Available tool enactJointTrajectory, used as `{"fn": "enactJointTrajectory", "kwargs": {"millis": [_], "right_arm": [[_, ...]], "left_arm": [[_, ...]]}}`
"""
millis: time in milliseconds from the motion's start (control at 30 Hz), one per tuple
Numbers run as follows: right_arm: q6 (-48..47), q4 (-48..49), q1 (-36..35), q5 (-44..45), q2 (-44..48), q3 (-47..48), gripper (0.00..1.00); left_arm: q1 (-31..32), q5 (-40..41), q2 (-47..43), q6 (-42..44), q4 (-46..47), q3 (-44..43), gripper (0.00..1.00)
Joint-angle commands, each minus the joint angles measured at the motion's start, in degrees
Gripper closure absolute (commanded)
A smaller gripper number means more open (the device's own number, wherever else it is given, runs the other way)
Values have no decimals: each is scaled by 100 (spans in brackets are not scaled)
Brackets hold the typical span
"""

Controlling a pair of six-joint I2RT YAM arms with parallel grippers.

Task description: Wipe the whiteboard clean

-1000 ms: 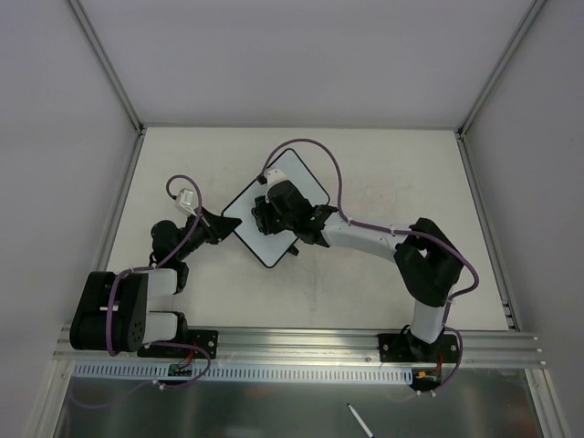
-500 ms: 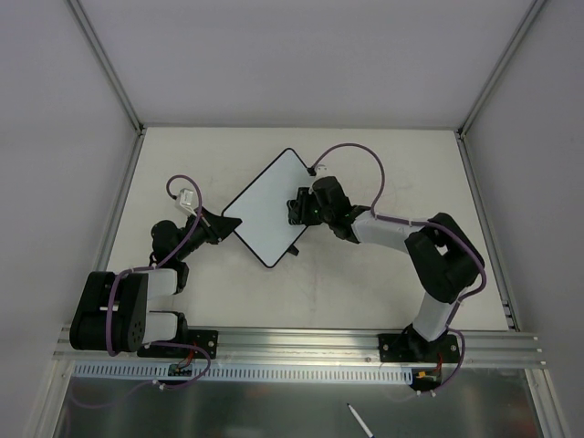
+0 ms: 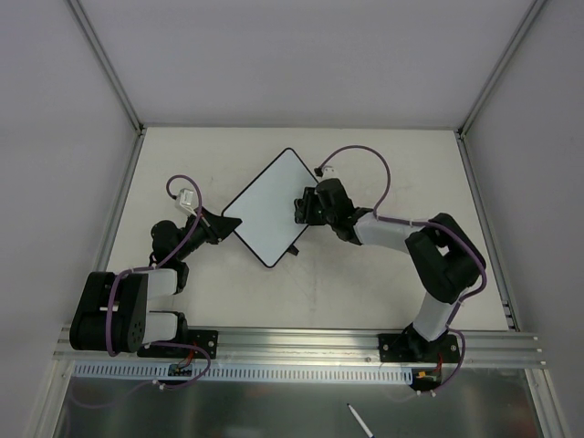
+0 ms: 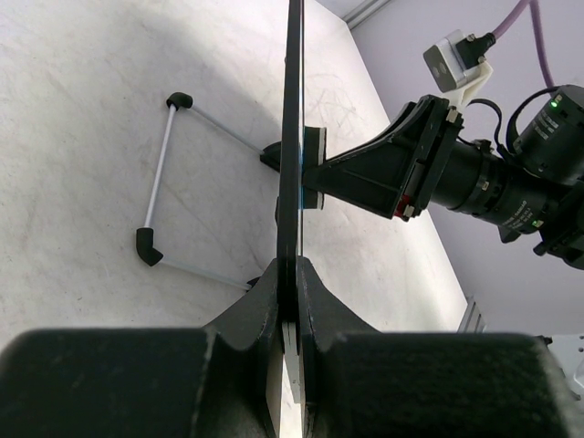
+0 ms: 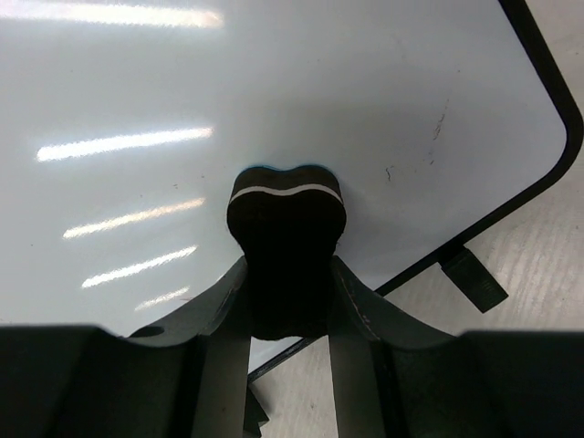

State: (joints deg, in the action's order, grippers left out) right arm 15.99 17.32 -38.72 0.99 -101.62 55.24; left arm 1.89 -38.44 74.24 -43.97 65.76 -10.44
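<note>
Wiping is the step in hand. The whiteboard (image 3: 269, 205) sits cornerwise near the middle of the table (image 3: 383, 164), nearer its far edge than its near one. Its face looks almost clean, apart from a few faint specks (image 5: 436, 120) by one rounded corner. The left gripper (image 3: 222, 224) pinches the board's left corner, steadying it. The right gripper (image 3: 304, 206) is clamped on the black eraser (image 5: 286, 214), which presses on the board close to its right edge. Whether the board lies flat or leans on its wire stand (image 4: 157, 178) is unclear from these views. The next move likely calls for a short pass toward those specks, keeping pressure on.
</note>
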Motion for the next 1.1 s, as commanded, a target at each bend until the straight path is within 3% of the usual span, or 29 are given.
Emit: {"fn": "enactJointTrajectory", "kwargs": {"millis": [0,600,800,1067], "right_arm": [[-535,-958,-371,1104,-279,-14,100],[-983,-994,-2060,613,-235,873,100],[-1142,-1047,-2052,551,-148,945,100],[-1054,-1353,-1780,551,712,602,100]], "left_arm": [[31,-217,-67,626,209,33,100],[31,-226,-67,617,201,15,100],[31,-226,-67,617,192,7,100],[31,-199,-41,626,192,15,100]]}}
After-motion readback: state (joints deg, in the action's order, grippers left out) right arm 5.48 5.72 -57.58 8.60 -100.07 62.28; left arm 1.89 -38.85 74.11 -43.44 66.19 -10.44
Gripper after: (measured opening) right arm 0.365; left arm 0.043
